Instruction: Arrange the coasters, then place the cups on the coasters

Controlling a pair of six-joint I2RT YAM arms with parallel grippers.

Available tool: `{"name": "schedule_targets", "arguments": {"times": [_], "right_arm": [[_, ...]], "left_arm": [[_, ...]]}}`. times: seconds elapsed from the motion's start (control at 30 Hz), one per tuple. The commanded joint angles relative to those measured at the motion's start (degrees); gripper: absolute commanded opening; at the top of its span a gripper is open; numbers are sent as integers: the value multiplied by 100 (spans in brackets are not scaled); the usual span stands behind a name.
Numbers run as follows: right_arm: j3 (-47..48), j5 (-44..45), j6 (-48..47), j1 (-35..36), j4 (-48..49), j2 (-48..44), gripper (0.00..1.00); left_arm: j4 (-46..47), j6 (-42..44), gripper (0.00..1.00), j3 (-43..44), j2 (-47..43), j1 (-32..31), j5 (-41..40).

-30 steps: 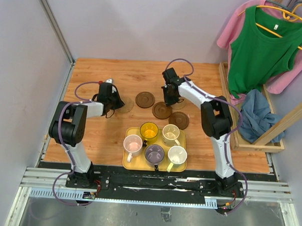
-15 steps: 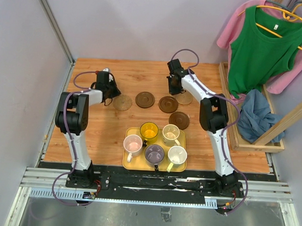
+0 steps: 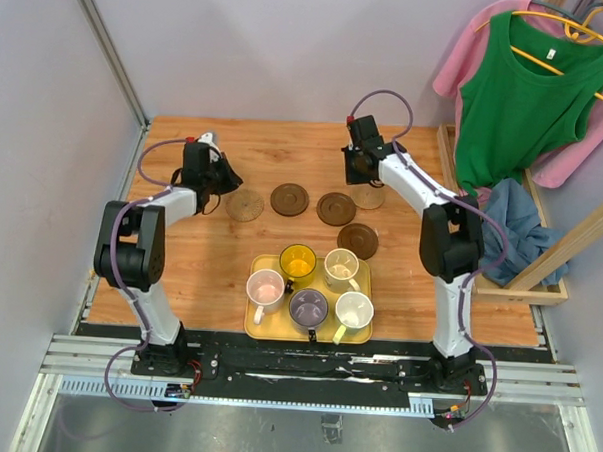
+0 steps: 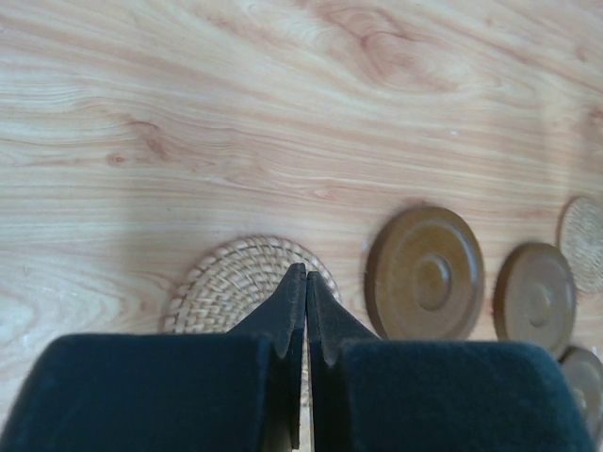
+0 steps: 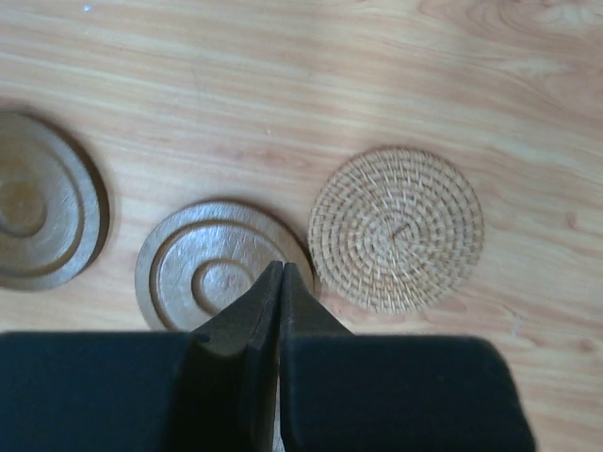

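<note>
Hovering low — left end effector [image 4: 304, 282] pressed together above woven coaster [image 4: 221, 282], right end effector [image 5: 281, 278] together above brown coaster [image 5: 188, 264]; cups [image 3: 309, 306] sit nearer, on yellow tray [image 3: 257, 327].

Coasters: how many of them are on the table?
5. Four form a rough row: left tan coaster, left brown coaster, middle brown coaster, right tan coaster. The near brown coaster lies closer to the robot. None seems hidden.

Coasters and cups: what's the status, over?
Left gripper and right gripper shut, empty. Four coasters roughly in line, fifth coaster nearer the tray. Cups all on tray. Nothing blocking.
</note>
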Motion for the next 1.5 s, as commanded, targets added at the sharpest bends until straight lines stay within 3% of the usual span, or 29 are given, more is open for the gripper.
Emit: {"name": "schedule_targets", "arguments": {"times": [0.0,0.13,0.37,0.83,1.13,1.47], "right_arm": [[-737,-120,55,153,308,-648,1],[-1201,-355,157,273,298,-684,9],[-957,-415,94,496,11,-229,8],[745,-640,125,512,-805,1253,8],[1468,-572,74,492,-895,1672,8],[1474,-397,-62,488,-827,1412,7]], "left_arm": [[469,31,3,-485,-594,38,290],[470,19,4,-897,-699,22,360],[311,137,8,-1074,-579,-80,236],[-237,132,10,-141,572,-76,-35],[-401,52,11,546,1116,38,-133],[-194,59,11,573,607,47,267]]}}
